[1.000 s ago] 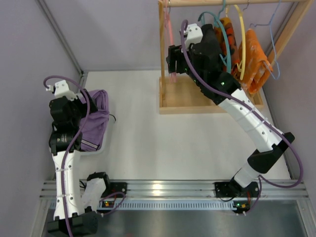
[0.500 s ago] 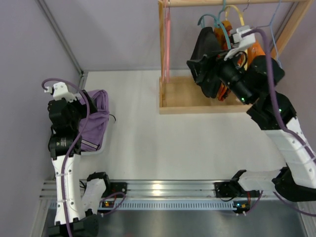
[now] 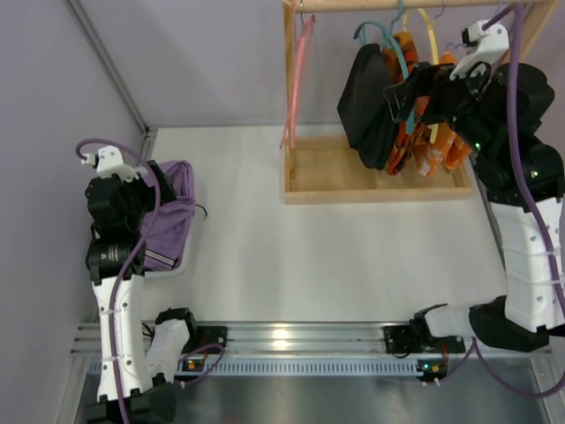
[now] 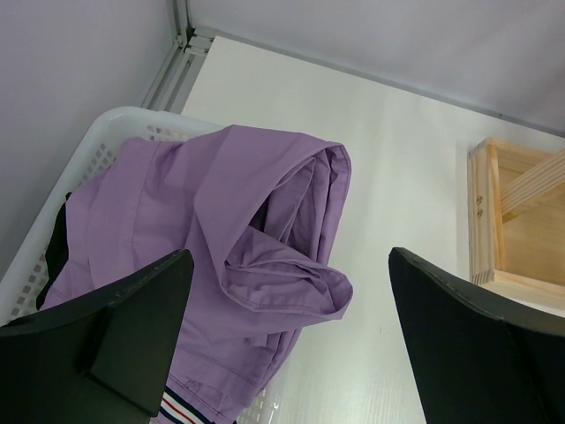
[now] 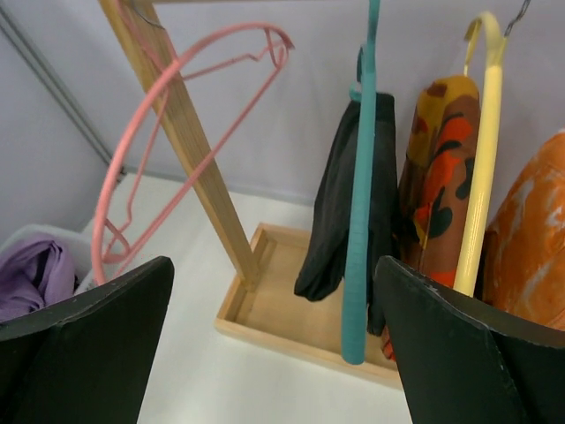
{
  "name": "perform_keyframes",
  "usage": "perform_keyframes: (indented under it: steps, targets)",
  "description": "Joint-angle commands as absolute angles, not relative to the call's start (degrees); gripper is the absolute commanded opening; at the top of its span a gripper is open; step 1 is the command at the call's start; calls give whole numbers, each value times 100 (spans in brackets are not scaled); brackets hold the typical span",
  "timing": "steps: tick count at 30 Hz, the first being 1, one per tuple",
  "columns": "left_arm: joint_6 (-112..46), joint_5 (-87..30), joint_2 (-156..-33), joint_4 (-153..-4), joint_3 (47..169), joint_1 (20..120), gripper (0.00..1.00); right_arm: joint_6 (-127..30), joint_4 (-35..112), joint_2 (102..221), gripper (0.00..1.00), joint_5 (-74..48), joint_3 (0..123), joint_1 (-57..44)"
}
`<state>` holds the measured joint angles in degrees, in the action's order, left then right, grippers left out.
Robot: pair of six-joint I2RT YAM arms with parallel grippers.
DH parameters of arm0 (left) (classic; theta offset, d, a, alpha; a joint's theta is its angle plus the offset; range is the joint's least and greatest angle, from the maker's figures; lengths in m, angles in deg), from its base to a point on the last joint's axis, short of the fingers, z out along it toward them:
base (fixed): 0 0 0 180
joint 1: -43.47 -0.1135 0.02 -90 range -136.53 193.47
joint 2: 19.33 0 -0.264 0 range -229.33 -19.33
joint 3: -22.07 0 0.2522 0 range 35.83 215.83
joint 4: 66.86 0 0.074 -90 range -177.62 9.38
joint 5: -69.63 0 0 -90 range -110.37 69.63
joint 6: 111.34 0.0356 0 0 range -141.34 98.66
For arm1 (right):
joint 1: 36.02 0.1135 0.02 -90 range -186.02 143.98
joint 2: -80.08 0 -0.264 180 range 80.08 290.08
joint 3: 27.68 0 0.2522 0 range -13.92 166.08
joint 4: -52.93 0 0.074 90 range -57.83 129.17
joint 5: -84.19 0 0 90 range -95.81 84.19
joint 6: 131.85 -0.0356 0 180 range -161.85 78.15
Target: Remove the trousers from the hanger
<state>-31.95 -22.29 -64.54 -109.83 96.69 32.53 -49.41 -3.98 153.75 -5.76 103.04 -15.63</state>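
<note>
Your right end effector (image 5: 274, 283) was spread wide with nothing between its two fingers, raised in front of the wooden rack (image 5: 212, 203) and touching nothing that hung there. Several hangers could be counted on the rail. The pink hanger (image 3: 298, 79) was bare. The teal hanger (image 5: 360, 221) carried the black trousers (image 5: 327, 230), folded over it and hanging down toward the rack's base. The yellow hanger (image 5: 481, 177) carried a patterned garment (image 5: 437, 168). A plain orange garment (image 5: 530, 238) hung just beyond, though I cannot tell what held it. Your left end effector (image 4: 291, 256) was likewise open and empty, hovering over one pair of purple trousers (image 4: 247, 203) that lay bunched in the single white basket (image 4: 115, 124) at the left of the worktop (image 4: 397, 159), well apart from the rack.
</note>
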Motion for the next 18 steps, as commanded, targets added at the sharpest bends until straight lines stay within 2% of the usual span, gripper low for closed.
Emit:
perform_keyframes:
  steps: [1,6,13,18]
  targets:
    - [-3259,-2301,-6354,-10892,9771,3258,99,-5047,-1206,15777,99,-1310,10788,-1984]
    - [-3197,-2266,-6319,-10892,9709,3258,99,-5038,-1277,16076,93,-1538,10851,-2318]
    - [-3232,-2266,-6354,-10883,9674,3258,99,-5161,-926,16410,72,-1890,10790,-2433]
    - [-3206,-2222,-6328,-10892,9630,3258,99,-5354,-592,16621,67,-1952,10701,-2424]
